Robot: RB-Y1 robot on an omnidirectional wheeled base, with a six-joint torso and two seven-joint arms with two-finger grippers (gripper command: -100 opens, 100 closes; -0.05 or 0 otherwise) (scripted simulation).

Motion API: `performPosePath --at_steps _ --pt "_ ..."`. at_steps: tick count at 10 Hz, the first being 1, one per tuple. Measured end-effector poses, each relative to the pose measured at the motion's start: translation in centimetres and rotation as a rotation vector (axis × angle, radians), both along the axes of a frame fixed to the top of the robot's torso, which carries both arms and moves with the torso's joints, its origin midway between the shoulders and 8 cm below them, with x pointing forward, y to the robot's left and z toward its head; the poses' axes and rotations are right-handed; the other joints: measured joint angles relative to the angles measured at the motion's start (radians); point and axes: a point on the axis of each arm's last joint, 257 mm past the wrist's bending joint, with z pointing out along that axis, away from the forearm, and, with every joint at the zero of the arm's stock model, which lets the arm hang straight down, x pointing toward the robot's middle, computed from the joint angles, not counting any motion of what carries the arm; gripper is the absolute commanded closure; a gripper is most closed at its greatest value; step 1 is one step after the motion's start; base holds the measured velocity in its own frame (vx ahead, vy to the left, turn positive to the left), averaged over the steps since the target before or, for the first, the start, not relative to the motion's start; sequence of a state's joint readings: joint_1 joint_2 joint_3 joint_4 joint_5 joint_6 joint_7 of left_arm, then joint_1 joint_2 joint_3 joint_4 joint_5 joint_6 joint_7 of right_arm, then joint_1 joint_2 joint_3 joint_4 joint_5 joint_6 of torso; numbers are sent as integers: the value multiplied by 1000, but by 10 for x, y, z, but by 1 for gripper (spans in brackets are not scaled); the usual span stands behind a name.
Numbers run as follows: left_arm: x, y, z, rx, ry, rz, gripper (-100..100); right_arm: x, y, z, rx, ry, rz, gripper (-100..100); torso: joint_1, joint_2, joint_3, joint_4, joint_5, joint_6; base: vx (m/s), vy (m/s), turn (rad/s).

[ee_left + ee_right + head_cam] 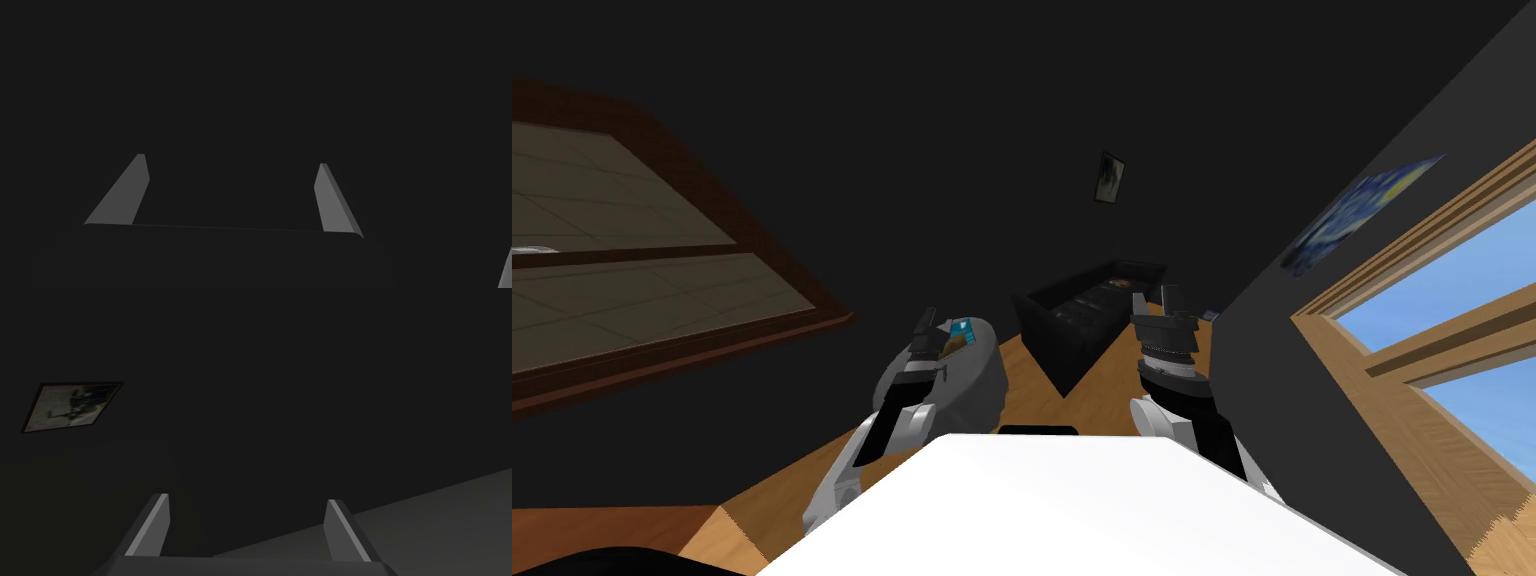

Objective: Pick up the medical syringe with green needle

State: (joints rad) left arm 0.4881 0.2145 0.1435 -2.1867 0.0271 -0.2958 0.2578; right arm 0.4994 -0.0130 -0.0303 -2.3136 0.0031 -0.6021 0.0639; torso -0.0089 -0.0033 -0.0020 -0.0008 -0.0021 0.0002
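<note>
Where the syringe lies I cannot tell: the one small thing (962,334) on the round grey table (980,390), near and to the left, is teal and orange and too small to name. The left gripper (925,322) hovers at that table's left edge, just beside the small thing. Its fingers are spread wide with nothing between them, and the forearm reaches forward. The right gripper (1155,298) is raised on the right, in front of the black sofa (1072,315), fingers likewise apart and holding nothing
</note>
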Motion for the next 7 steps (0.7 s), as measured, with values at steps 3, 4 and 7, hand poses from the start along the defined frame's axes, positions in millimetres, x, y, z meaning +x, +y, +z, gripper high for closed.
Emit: performPosePath --at_steps 3,4,7 --pt "6 25 -24 -17 88 32 -100 0 0 0 0 0 0 0 3 0 0 0 1 0 54 -99 -39" --pt "10 39 -31 -23 124 48 -100 0 0 0 0 0 0 0 2 0 0 0 1 0 74 -186 -81" --pt "6 85 -66 -65 247 114 -100 0 0 0 0 0 0 0 1 0 0 0 0 0 55 -117 -31"
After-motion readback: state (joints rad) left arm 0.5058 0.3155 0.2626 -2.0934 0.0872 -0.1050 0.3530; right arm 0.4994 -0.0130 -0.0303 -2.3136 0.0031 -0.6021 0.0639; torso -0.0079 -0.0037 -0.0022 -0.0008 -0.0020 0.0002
